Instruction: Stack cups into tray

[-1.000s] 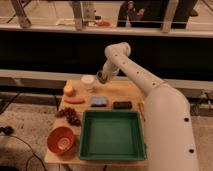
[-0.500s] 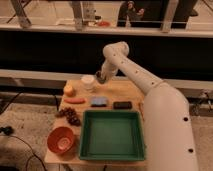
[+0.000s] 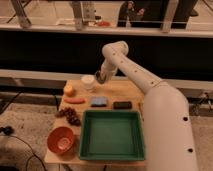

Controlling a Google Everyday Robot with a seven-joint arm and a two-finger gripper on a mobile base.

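Note:
A white cup [image 3: 88, 82] stands upright at the back of the wooden table [image 3: 120, 92], left of centre. A green tray [image 3: 111, 134] sits empty at the front middle of the table. My gripper [image 3: 100, 77] hangs at the end of the white arm, just right of the cup and close beside it, higher than the cup's top. I cannot tell whether it touches the cup.
An orange bowl [image 3: 62, 139] sits at the front left. A bunch of dark grapes [image 3: 70, 115], a reddish-orange sausage [image 3: 74, 100] and a yellow fruit [image 3: 68, 90] lie along the left. A blue sponge [image 3: 99, 102] and a dark bar [image 3: 122, 105] lie behind the tray.
The gripper has stayed almost still beside the white cup. The objects on the table have not moved.

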